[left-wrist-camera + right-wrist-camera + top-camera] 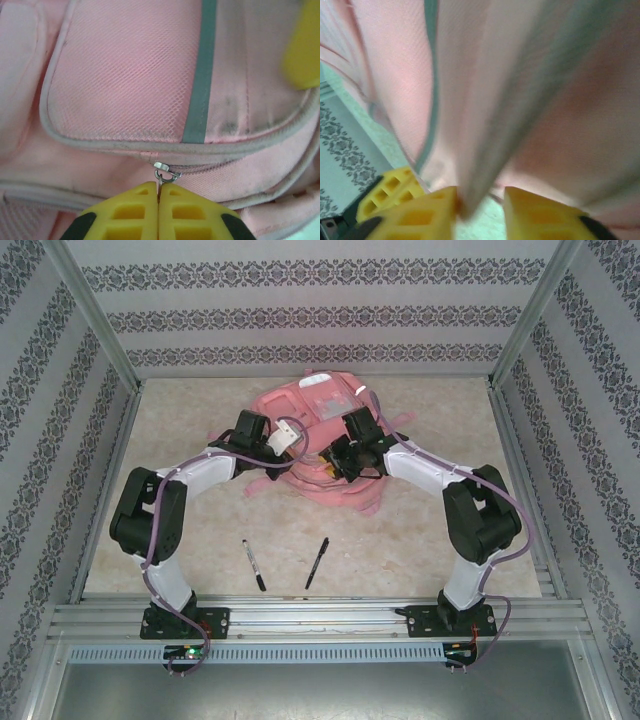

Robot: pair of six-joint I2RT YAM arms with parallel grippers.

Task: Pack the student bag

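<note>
1. Beige table (420,530) w/ patterned walls is carrying pink bag (275,405), lying flat, mesh pocket & grey strip facing up.
2. Left gripper (158,192) is pinching bag's zip pull (165,173), fingers shut, prob. to open a pocket.
3. Right gripper (480,200) is standing part-open round a bag fold (485,150), likely bracing; grip unclear.
4. Pens (254,565) are waiting on bag's near side.

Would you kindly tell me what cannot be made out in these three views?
Top view: the arms cover the middle of the bag, so whether it is unzipped is hidden.
Left wrist view: the zipper pull has its tab hidden between the shut jaws of the left gripper.
Right wrist view: blur hides whether the right gripper pinches the bag's fold.
Top view: the left pen and right pen are too small to show caps.
</note>
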